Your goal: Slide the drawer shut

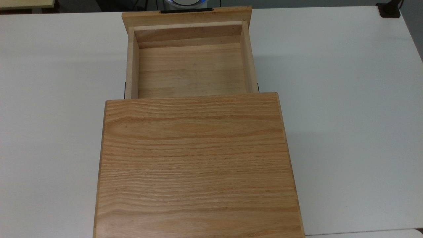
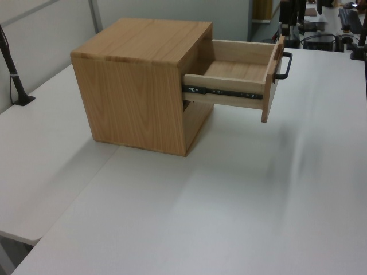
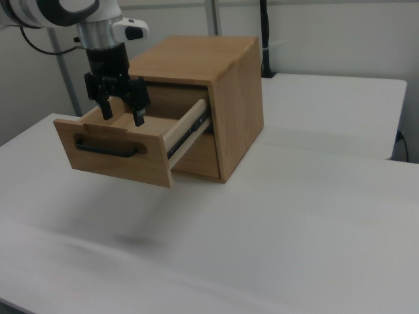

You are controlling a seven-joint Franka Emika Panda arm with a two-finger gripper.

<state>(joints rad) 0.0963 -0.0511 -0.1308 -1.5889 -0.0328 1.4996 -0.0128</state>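
Hovering our gripper [image 3: 122,112], jaws parted and empty, above the drawer [image 3: 124,147], we judge pushing its front panel toward the cabinet [image 3: 222,85] comes next.

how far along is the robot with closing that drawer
Nothing looks done yet: the drawer stands pulled well out of the cabinet, its slide rails exposed. In hand: the gripper hangs with fingers apart above the drawer's front panel. Left: push the front until it meets the cabinet.
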